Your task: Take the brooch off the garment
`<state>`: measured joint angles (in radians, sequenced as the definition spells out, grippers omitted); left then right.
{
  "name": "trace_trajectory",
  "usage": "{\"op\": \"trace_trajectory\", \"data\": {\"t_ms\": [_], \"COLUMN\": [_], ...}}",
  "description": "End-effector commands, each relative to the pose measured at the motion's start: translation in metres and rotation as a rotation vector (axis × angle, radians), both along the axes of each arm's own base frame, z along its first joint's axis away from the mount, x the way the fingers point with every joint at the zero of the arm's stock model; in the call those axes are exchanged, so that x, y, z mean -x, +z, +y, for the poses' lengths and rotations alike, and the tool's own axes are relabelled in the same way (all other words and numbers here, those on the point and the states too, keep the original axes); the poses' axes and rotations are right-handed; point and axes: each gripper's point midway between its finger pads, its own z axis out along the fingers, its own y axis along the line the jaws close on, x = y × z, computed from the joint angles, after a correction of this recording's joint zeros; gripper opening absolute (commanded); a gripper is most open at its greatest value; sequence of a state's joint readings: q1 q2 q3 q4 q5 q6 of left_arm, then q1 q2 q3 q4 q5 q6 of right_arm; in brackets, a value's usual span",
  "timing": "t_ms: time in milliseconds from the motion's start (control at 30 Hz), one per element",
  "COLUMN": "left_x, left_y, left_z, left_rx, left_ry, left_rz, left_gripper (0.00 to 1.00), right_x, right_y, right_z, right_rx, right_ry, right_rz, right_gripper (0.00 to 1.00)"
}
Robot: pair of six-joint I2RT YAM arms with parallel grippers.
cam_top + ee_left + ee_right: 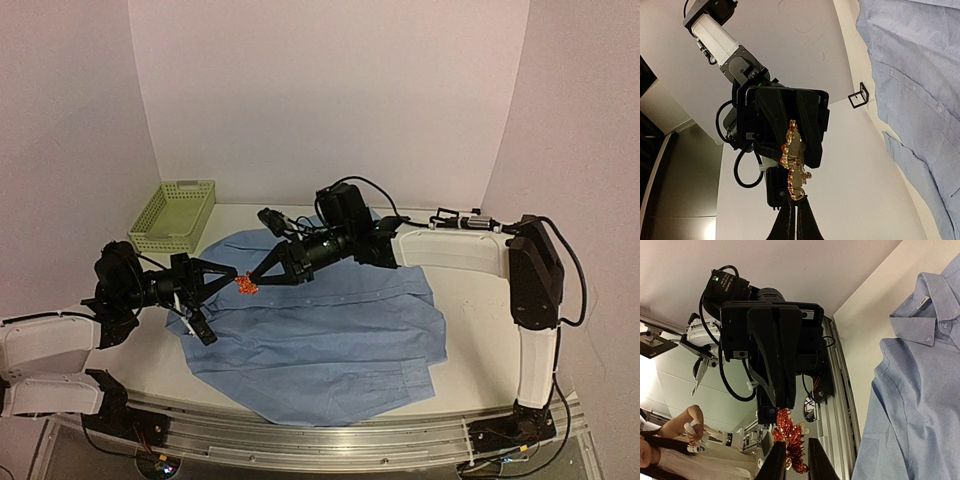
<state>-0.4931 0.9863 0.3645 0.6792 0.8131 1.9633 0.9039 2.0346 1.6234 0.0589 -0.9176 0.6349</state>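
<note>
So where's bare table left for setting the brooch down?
Bare table lies right of the shirt, up to the right arm's column, and behind the shirt beside the green basket. Crowded where the left gripper and right gripper meet at the brooch.

Robotics lab, staged test cell. White backdrop panels wall in the table beyond the left pincer. A slotted aluminium rail with loose cabling runs along the near edge behind it. Right wrist view: a seated person and bench gear past that pincer.
</note>
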Motion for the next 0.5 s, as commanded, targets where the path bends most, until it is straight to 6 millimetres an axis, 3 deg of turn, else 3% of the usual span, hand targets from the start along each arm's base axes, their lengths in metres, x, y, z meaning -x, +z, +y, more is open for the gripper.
{"op": "trace_trajectory", "data": {"t_ms": [0,33,400,467], "left_x": [0.005,0.005,-0.001,-0.007], "left_y": [0.009,0.01,0.004,0.002], "left_z": [-0.002,-0.002,0.0,0.001], "left_rx": [0.008,0.008,-0.01,-0.016], "left_ry": [-0.024,-0.023,0.012,0.042], "left_rz": [-0.027,-0.028,0.003,0.006], "left_gripper": [0.0,0.0,0.0,0.06], "right_x": [0.001,0.001,0.0,-0.01], "right_y": [0.02,0.02,0.022,0.022], "right_z": [0.001,0.001,-0.002,-0.007], "right_rx": [-0.053,-0.055,-0.052,-0.043], "right_ry": [0.015,0.017,0.006,-0.035], "right_rz": [-0.038,-0.039,-0.032,-0.032], "right_gripper": [0.04,0.0,0.0,0.0]}}
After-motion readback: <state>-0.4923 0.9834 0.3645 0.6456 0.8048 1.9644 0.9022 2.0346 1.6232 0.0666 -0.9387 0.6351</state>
